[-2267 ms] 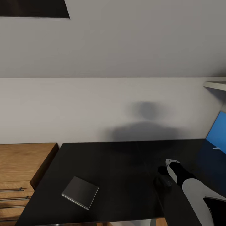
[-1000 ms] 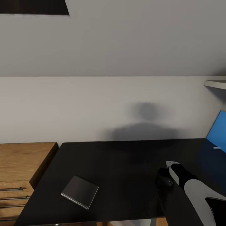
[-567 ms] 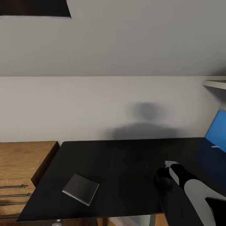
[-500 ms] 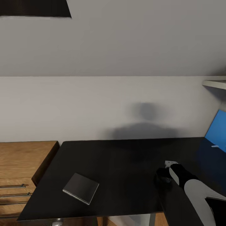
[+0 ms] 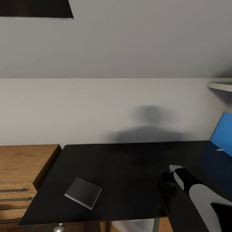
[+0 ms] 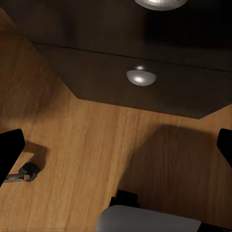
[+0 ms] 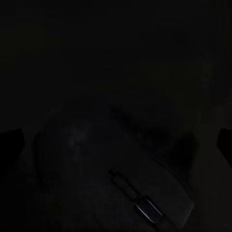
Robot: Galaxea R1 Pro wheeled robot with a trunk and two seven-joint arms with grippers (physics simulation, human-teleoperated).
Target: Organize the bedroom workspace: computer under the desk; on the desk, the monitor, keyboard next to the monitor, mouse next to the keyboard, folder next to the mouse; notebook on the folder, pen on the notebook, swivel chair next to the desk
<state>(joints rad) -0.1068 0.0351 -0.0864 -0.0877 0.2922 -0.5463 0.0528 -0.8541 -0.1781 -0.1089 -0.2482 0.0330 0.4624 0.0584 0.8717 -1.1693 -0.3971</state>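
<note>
The black desk (image 5: 122, 167) spans the head view. A small dark grey notebook (image 5: 83, 192) lies flat near its front left. My right gripper (image 5: 167, 182) hangs low over the desk's right part. In the very dark right wrist view the black mouse (image 7: 111, 164) lies on the desk below the right gripper (image 7: 116, 140), whose fingers stand wide apart and open around it. My left gripper (image 6: 116, 145) is open and empty, low in front of the desk drawers (image 6: 140, 92) with their round silver knobs (image 6: 141, 76).
A light wooden drawer unit (image 5: 22, 167) adjoins the desk's left end. A large blue flat panel (image 5: 223, 132) leans at the far right, under a white shelf (image 5: 220, 85). The wall runs behind the desk. Wooden floor (image 6: 87, 145) lies under the left arm, with a dark caster (image 6: 26, 171).
The head view has shifted a little, so the desk's front edge and a knob now show. My right gripper has stayed low over the mouse, hardly moving.
</note>
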